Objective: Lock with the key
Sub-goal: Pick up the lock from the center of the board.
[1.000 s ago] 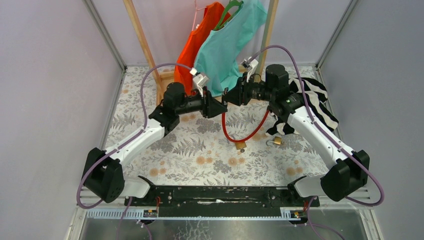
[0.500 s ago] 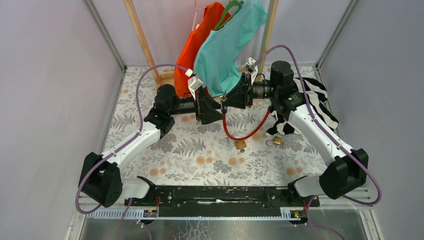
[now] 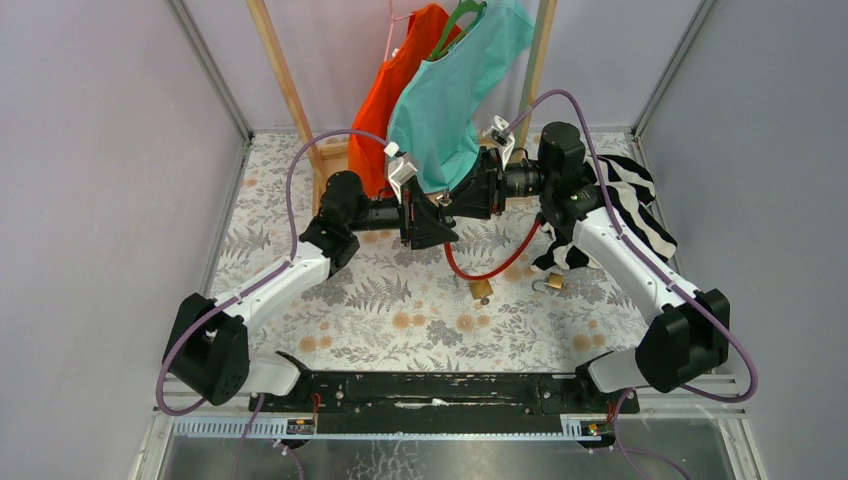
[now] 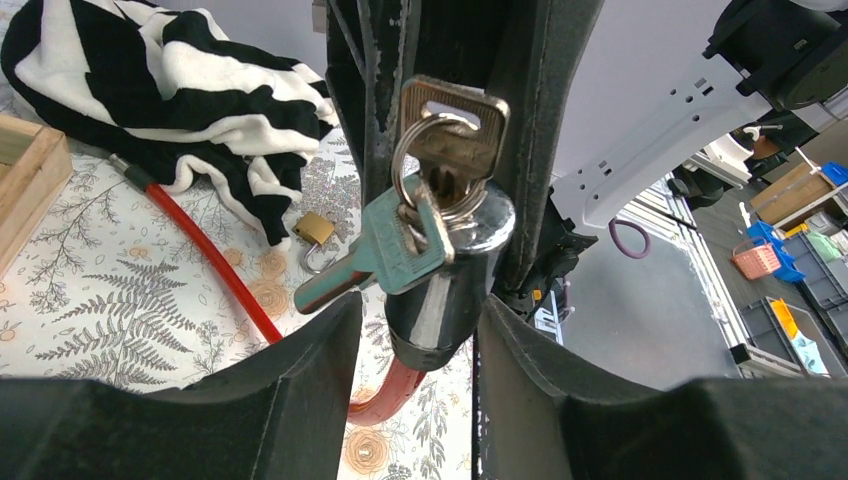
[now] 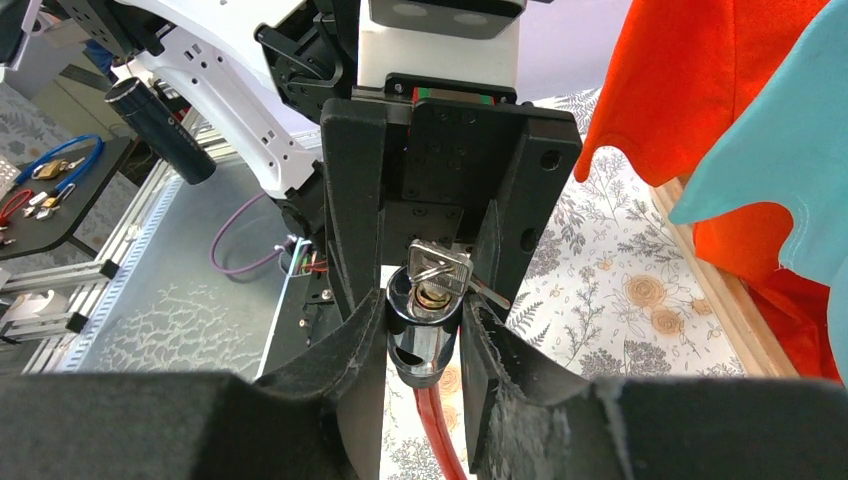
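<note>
Right gripper [image 5: 422,300] clamps the chrome lock cylinder [image 5: 425,345] aloft above table centre, with the key [image 4: 450,135] seated in it. Left gripper [image 4: 420,310] straddles the cylinder, jaws apart, apparently not touching. Advice: close squarely on the cylinder, then let the right gripper release it. Floral tabletop [image 3: 400,300]; brass padlock [image 3: 553,283] at 4 o'clock; teal shirt [image 3: 450,100] hanging at 12.

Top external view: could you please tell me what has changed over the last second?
The left arm drew back leftward, then came in again; the left claw is open around the lock cylinder. The right claw, shut on the lock cylinder, rose and shifted a little. The red cable and striped cloth stayed put.
</note>
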Controlling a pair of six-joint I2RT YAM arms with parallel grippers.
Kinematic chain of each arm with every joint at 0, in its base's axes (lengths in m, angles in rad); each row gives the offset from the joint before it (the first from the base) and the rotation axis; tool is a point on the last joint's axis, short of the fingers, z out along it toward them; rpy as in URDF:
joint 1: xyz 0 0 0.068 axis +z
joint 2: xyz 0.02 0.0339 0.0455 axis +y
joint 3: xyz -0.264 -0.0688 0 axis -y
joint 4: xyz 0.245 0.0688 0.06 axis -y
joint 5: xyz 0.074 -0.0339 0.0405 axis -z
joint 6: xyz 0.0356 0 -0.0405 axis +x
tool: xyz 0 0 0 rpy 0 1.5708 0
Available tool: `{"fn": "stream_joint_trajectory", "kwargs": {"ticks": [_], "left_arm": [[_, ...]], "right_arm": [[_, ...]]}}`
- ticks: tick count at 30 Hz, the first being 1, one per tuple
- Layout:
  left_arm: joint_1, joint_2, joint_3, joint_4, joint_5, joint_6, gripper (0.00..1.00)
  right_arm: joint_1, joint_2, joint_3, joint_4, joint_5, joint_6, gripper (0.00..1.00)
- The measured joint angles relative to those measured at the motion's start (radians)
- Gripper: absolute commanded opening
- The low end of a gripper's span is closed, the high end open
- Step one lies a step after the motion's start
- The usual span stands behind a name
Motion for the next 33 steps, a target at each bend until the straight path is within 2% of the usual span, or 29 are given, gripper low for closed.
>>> {"fn": "stream_joint_trajectory", "kwargs": {"ticks": [3,13,19,22,25,27,30,33], "left_arm": [[0.0,0.0,0.0,0.012,0.004,-0.004,0.51],[0.002,0.0,0.0,0.039,0.005,-0.012,0.34],[0.008,-0.002,-0.002,0.042,0.009,-0.016,0.18],[0.009,-0.004,-0.006,0.044,0.012,-0.018,0.0],[0.01,-0.004,-0.008,0.047,0.014,-0.027,0.0],[0.014,-0.004,-0.01,0.048,0.01,-0.035,0.0],[0.027,-0.004,-0.019,0.052,0.0,-0.05,0.0],[0.045,-0.005,-0.026,0.05,-0.011,-0.06,0.0]], "right_arm": [[0.0,0.0,-0.006,0.009,0.0,0.008,0.0],[0.0,0.0,-0.019,0.024,0.0,0.018,0.0],[0.0,0.0,-0.02,0.028,0.0,0.018,0.0],[0.0,0.0,-0.022,0.029,0.002,0.018,0.02],[0.0,0.0,-0.023,0.029,0.009,0.022,0.1],[0.0,0.0,-0.023,0.021,0.024,0.022,0.21],[0.002,-0.001,-0.023,-0.002,0.068,0.023,0.43],[0.001,-0.006,-0.023,-0.036,0.132,0.025,0.55]]}}
